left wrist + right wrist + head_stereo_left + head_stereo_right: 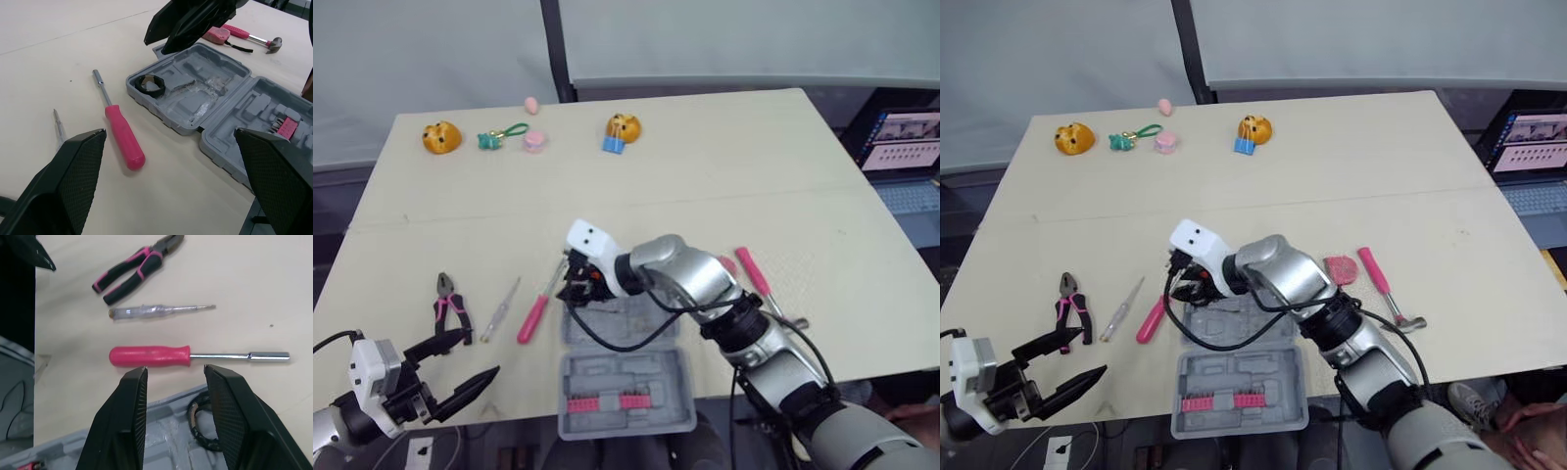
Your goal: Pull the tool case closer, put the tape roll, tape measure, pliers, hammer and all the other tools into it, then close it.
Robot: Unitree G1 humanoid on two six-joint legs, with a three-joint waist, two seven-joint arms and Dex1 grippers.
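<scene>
Where your left gripper (481,354) hangs: off the near-left edge of the table (705,196), fingers spread wide, nothing held.
Tool case (661,377): one, grey, lying open at the near edge, both halves flat.
Near half: two pink bit strips (605,402) in their slots.
Far half: one black tape roll (150,84) in the far-left recess.
Right gripper (175,368): over the case's far-left corner, fingers parted by a moderate gap, gripping nothing.
Tools left of the case: three. You have the pink-handled screwdriver (536,313) just beside it, then the clear tester (499,309), then the pliers (450,304) farthest left.
Tools right of the case: two, the pink tape measure (1340,268) and the hammer (759,279), side by side.
Left wrist view: lets you see the tape roll in its recess, a corner your right arm covers from the head camera.
Far edge: two orange toys (441,136) (623,127), one green keyring (499,135), one pink pot (535,141), one pink egg (531,104), one blue clip (613,145).
</scene>
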